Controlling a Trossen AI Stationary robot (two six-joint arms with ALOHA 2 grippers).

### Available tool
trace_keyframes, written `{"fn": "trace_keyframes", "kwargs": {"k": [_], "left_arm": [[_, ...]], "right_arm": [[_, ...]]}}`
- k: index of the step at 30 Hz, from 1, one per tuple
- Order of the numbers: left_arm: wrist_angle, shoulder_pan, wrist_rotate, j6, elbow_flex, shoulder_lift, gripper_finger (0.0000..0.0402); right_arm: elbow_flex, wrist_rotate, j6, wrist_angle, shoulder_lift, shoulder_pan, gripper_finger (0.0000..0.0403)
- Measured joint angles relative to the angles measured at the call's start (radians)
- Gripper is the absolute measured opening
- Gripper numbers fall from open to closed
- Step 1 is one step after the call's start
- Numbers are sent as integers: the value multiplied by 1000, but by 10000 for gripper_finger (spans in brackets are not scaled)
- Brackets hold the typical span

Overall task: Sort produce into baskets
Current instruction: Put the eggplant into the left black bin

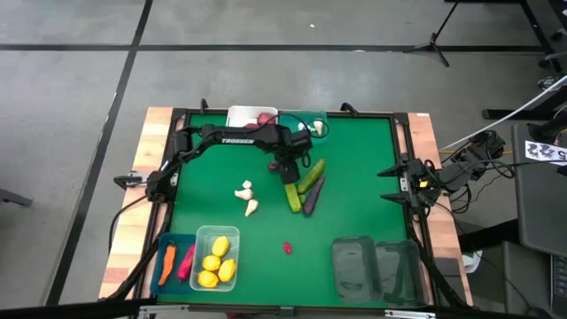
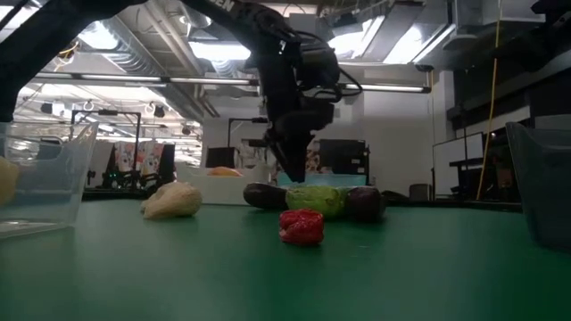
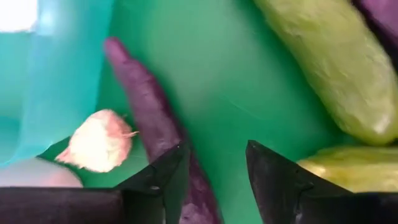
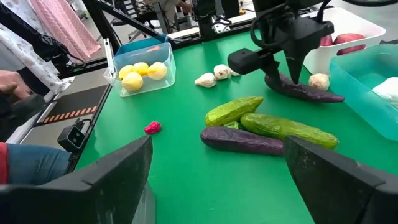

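Observation:
My left gripper hangs open, fingers pointing down, at the table's far middle beside the teal basket. A purple eggplant lies on the green mat and runs under one finger. Bare mat and part of the eggplant show between the fingers. A garlic lies against the eggplant. Nearby lie two green cucumbers and a second eggplant. Three garlics and a small red piece lie nearer the front. My right gripper waits open at the right edge. My left gripper comes at the eggplant from above, and one finger stands over its near part. That finger hides the spot, so I cannot tell whether it touches. The eggplant lies flat on the mat.
A white basket with red apples stands at the far edge beside the teal one. At the front left are a blue basket with a carrot and a chilli, and a clear one with lemons. Two smoky baskets stand front right.

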Motion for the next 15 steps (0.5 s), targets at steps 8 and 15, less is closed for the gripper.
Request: {"fn": "trace_keyframes", "kwargs": {"k": [8, 15], "left_arm": [[-169, -10, -13, 58, 72, 1, 255], [-189, 36, -70, -100, 1, 1, 313]], "right_arm": [[0, 0, 0, 2, 0, 0, 360], [0, 0, 0, 2, 0, 0, 360]]}}
